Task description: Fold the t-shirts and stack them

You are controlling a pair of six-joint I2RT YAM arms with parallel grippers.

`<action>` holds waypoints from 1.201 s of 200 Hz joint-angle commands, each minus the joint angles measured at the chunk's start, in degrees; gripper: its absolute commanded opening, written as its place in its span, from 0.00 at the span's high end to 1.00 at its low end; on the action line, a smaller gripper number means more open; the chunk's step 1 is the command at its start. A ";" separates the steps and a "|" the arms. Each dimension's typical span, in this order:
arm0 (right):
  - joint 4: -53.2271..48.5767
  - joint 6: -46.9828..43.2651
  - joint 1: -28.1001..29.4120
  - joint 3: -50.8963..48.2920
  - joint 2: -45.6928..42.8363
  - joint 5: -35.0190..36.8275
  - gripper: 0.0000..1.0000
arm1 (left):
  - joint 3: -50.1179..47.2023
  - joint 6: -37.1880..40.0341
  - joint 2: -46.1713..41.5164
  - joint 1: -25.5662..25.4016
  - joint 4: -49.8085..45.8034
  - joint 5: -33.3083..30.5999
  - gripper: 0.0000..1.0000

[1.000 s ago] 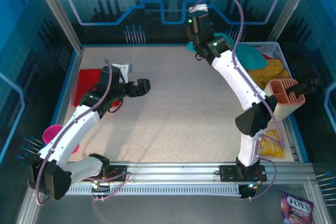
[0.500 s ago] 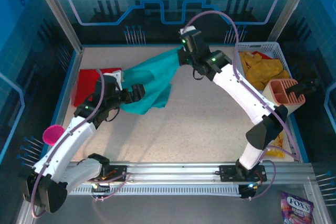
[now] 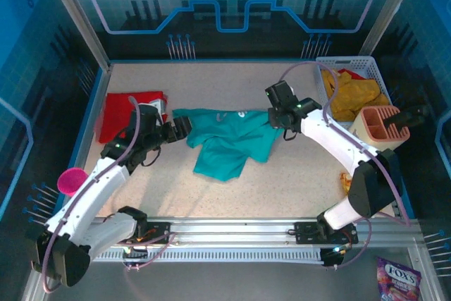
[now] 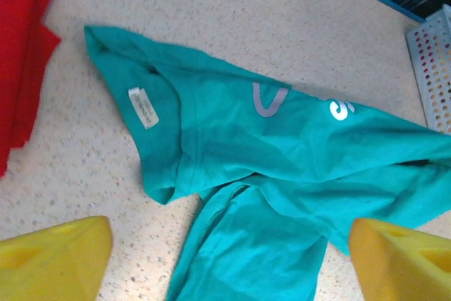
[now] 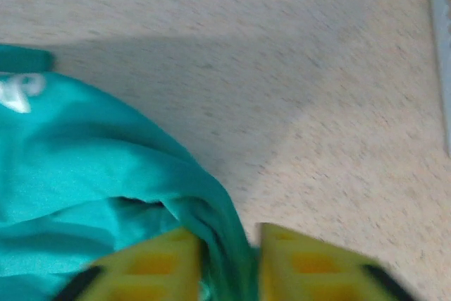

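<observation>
A teal t-shirt [image 3: 229,142] with white chest lettering lies crumpled on the middle of the table, also seen in the left wrist view [image 4: 282,153] and the right wrist view [image 5: 84,174]. My left gripper [image 3: 180,128] hangs open over its left end, its yellow fingers wide apart [image 4: 232,266] and holding nothing. My right gripper [image 3: 276,122] is at the shirt's right edge, its fingers parted [image 5: 231,259] with a fold of teal cloth lying loose between them. A red t-shirt [image 3: 127,114] lies flat at the far left [image 4: 25,54]. Mustard-yellow t-shirts [image 3: 356,93] fill the basket.
The white basket [image 3: 345,61] stands at the back right, its corner visible in the left wrist view [image 4: 431,68]. A tan holder [image 3: 384,128] sits in front of it. A pink cup [image 3: 69,180] is at the left edge. A yellow packet [image 3: 345,181] lies at the right.
The right arm carried the teal t-shirt out of the basket, swung it left and lowered it onto the table, and its fingers have parted. The left gripper moved slightly to the front left.
</observation>
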 commanded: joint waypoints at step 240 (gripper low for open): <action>20.16 16.82 -0.03 -25.02 1.02 -24.60 0.53 | -2.78 -22.95 40.36 -3.42 35.21 2.82 0.89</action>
